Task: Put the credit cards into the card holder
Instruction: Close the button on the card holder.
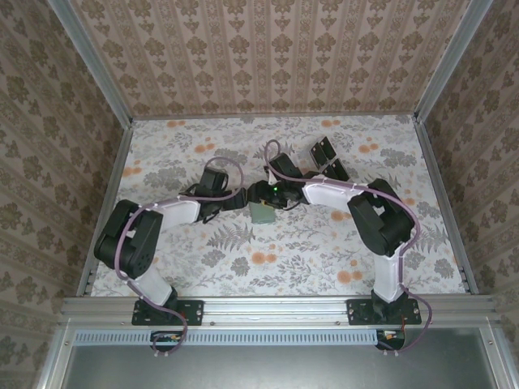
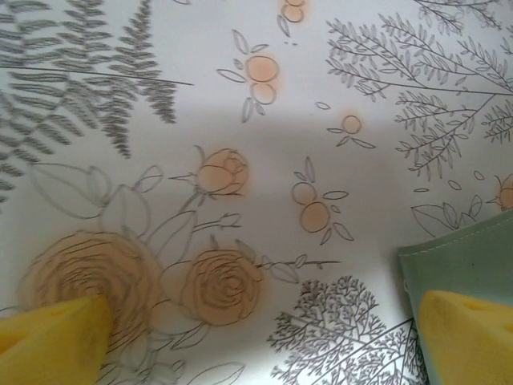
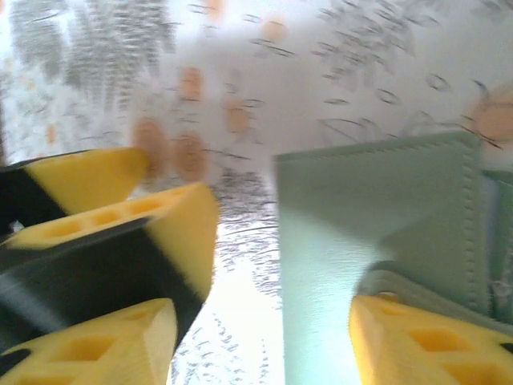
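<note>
Card holder (image 3: 377, 233) flat on floral table (image 1: 308, 259), partly beneath right gripper (image 3: 260, 337); jaws apart, nothing clamped, one yellow fingertip over sage-green stitched flap; view blurred; left gripper (image 2: 256, 345) spread wide, one fingertip at holder's corner, other over printed rose; seen from above, both arms meeting mid-table over holder; credit cards (image 1: 324, 151) dark, further back on right, well apart from holder.

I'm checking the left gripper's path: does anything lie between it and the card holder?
Nothing visible does. In the left wrist view the card holder has its corner right at one finger of the open left gripper. Only bare floral table cover shows between the fingers.
</note>
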Robot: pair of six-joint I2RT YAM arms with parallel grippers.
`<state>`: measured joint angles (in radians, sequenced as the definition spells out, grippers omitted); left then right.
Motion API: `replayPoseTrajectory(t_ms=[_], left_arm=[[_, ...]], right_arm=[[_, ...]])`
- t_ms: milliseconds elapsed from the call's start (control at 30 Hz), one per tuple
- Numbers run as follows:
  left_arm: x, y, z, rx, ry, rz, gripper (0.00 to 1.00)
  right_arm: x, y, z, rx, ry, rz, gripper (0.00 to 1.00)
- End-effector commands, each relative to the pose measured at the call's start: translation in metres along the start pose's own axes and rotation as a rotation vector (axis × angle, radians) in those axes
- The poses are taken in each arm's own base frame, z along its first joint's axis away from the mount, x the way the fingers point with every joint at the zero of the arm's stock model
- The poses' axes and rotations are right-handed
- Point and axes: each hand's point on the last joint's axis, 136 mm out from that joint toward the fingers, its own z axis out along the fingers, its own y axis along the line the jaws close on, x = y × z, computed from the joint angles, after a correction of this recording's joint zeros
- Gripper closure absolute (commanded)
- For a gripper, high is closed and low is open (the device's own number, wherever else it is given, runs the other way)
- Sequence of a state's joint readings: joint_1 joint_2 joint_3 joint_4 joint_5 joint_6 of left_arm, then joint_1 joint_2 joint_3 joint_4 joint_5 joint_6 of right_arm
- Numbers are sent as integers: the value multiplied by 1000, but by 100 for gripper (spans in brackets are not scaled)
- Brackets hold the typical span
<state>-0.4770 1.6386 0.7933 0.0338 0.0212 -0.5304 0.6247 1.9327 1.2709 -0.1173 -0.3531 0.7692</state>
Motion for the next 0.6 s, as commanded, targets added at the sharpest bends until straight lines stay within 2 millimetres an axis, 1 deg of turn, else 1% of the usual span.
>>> replayPoseTrajectory(t_ms=[0, 33, 67, 100, 133, 200, 300, 333, 367, 400, 433, 467, 500, 533, 567], left_arm=[[-31, -11, -32, 28, -61, 17, 0], [-44, -3, -41, 9, -92, 2, 0], [-54, -2, -52, 4, -121, 3, 0], [-61, 0, -60, -2, -141, 2, 0], [-69, 1, -72, -12, -167, 5, 0], [-83, 7, -93, -46, -214, 11, 0], [-105, 28, -124, -137, -321, 7, 0], [-112, 38, -135, -180, -364, 4, 0], [-119, 49, -146, -221, -411, 12, 0], [-126, 56, -156, -260, -471, 31, 0], [-131, 66, -167, -314, -539, 69, 0], [-134, 74, -178, -360, -604, 119, 0], [-139, 78, -188, -394, -671, 156, 0], [-139, 87, -196, -433, -728, 180, 0], [-138, 97, -201, -476, -748, 197, 0]], right_arm=[[-34, 65, -56, -157, -144, -132, 27], [-38, 67, -69, -160, -169, -140, 24], [-41, 67, -81, -158, -195, -144, 23], [-44, 66, -94, -155, -222, -146, 20], [-48, 62, -108, -142, -252, -148, 17], [-54, 49, -134, -92, -307, -149, 15], [-64, 16, -172, 17, -391, -131, 14], [-69, 3, -184, 64, -426, -126, 13], [-74, -15, -196, 130, -462, -111, 9], [-78, -25, -214, 171, -511, -103, 7], [-82, -42, -227, 229, -549, -88, 7], [-85, -59, -240, 287, -593, -73, 6], [-88, -73, -251, 337, -635, -66, 1], [-90, -88, -263, 399, -682, -70, 0], [-92, -103, -277, 464, -729, -79, 0]])
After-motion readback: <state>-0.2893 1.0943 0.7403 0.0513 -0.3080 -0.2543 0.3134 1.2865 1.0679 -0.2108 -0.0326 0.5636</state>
